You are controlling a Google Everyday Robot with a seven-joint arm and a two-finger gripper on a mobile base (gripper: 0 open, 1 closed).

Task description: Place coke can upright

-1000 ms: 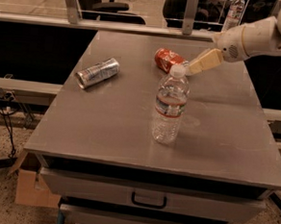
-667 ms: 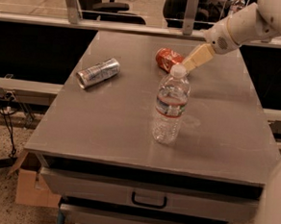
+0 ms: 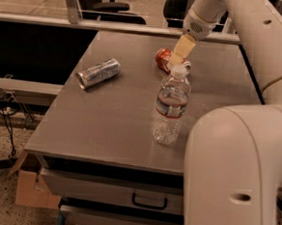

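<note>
The coke can (image 3: 163, 58) lay on its side at the far middle of the bench (image 3: 106, 121), red, dented-looking metal with a silver end. The gripper (image 3: 175, 63), a cream tapering wedge on a smooth white arm, pointed down at the coke can's right end, touching or just over it; how far its jaws stood apart could not be told. Nearer stood a clear, ribbed plastic bottle (image 3: 170, 109), upright. A silver can (image 3: 98, 73) lay toppled well apart to the left on the dull grey bench.
</note>
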